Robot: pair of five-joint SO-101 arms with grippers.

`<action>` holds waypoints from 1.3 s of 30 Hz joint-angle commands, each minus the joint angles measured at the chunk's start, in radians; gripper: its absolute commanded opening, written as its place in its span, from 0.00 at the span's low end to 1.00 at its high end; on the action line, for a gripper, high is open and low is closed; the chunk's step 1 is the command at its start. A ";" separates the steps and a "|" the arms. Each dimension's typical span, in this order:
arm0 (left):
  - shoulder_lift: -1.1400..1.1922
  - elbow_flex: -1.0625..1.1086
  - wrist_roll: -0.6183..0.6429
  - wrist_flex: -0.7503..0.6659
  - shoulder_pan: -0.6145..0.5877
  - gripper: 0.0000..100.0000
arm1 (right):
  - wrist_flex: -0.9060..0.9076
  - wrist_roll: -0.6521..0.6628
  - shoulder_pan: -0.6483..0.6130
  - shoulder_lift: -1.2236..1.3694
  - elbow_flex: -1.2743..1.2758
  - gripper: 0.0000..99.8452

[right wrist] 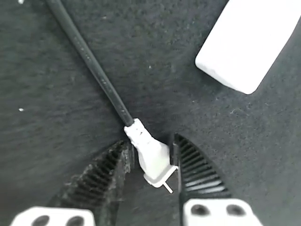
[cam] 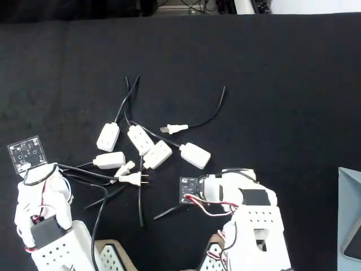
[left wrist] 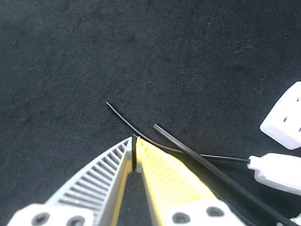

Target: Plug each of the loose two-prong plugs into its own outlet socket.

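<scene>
1. We see the right pincer (right wrist: 151,141) part open around a plug (right wrist: 153,162). Its black fingers (right wrist: 113,174) sit on either side of the white body, and the prongs point back toward the wrist.
2. The plug's cord (right wrist: 94,66) runs off across the black worktop (right wrist: 42,141). A socket corner (right wrist: 249,42) lies near, apart from the plug.
3. In the high view we see the right arm (cam: 248,209) at the near edge, just right of the cluster.
4. The left pincer (left wrist: 135,141) is narrow, with the grey and yellow tips all but together. We see nothing held.
5. A thin cord (left wrist: 121,118) passes right at those tips, and a thick cord (left wrist: 197,158) lies just beside it.
6. The left arm (cam: 45,220) is at the near left corner.
7. White sockets (cam: 157,154) lie bunched mid-worktop, cords tangled.
8. The top plug (cam: 174,129) lies loose beyond the cluster, prongs left, in no socket.
9. The low plug (cam: 133,179) lies loose on the near side, prongs right, in no socket.
</scene>
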 commanded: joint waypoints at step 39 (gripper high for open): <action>-0.005 0.028 -0.006 -0.064 -0.004 0.03 | 0.164 -0.884 -0.153 0.642 -0.737 0.03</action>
